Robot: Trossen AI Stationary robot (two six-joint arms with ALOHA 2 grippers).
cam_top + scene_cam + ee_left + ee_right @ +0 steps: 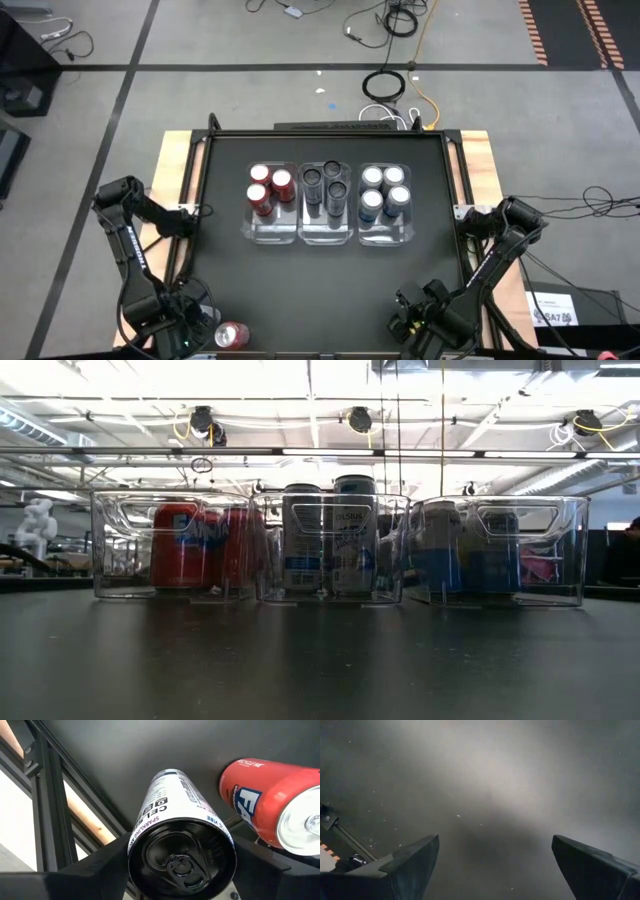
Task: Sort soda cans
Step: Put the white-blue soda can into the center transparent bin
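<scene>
Three clear bins stand side by side mid-table. The left bin [272, 237] holds red cans [268, 188], the middle bin [328, 238] dark cans [325, 186], the right bin [386, 237] silver-blue cans [384, 190]. My left gripper [188, 336] is at the near left edge, shut on a white can with a black top [175, 820]. The gripper partly hides this can in the high view. A red can [231, 335] stands upright on the table beside it and also shows in the left wrist view [265, 800]. My right gripper [412, 322] is open and empty at the near right. My left gripper pinches the white can's side wall near its black top end [150, 840] between its two fingers [100, 865], one on each side. The can's length runs along the fingers, its top toward the wrist. Whether it rests on the table, I cannot tell.
A raised dark frame rail [55, 815] runs along the table's left edge close to my left gripper. The black tabletop [330, 290] lies bare between the bins and the near edge. The right wrist view shows mostly bare tabletop [485, 795].
</scene>
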